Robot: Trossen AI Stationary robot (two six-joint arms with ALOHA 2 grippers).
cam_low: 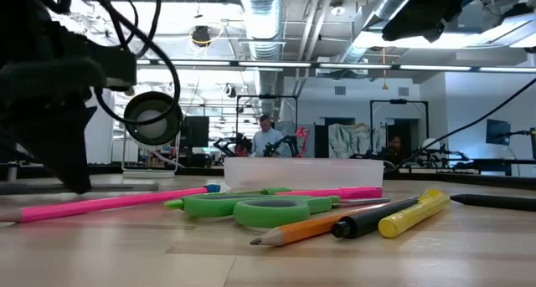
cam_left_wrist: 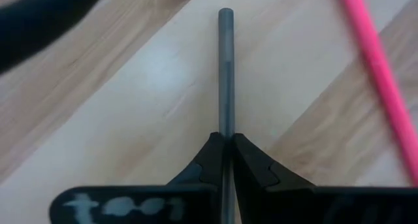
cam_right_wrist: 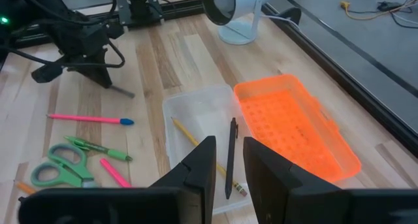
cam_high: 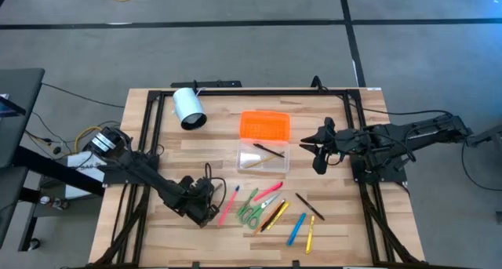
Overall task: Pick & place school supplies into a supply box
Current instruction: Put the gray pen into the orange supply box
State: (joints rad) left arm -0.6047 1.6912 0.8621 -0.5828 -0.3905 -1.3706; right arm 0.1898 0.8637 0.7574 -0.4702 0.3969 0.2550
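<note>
Scissors with green plastic handles [cam_low: 251,207] lie nearest in the low view, with an orange pencil [cam_low: 314,227], a black pen [cam_low: 377,217] and a yellow marker [cam_low: 414,214] fanned beside them on the light wooden table [cam_high: 196,241]. A long pink pen with a blue cap [cam_high: 228,205] lies next to the scissors, close to the left gripper [cam_high: 205,214]. That gripper is down at the tabletop, its fingertips [cam_left_wrist: 215,160] pinched together on a thin grey pencil [cam_left_wrist: 225,67] lying flat on the wood.

Farther back sits the clear plastic supply box [cam_high: 263,156], open, its bright orange ribbed lid [cam_high: 264,125] lying flat beyond it. Inside the tray rest a yellow pencil [cam_right_wrist: 189,138] and a dark pen [cam_right_wrist: 230,157]. The right gripper [cam_high: 316,149] hovers just beside the box, above the table, fingers [cam_right_wrist: 199,168] narrowly parted and holding nothing. A white cylinder [cam_high: 188,107] stands farther back still.
</note>
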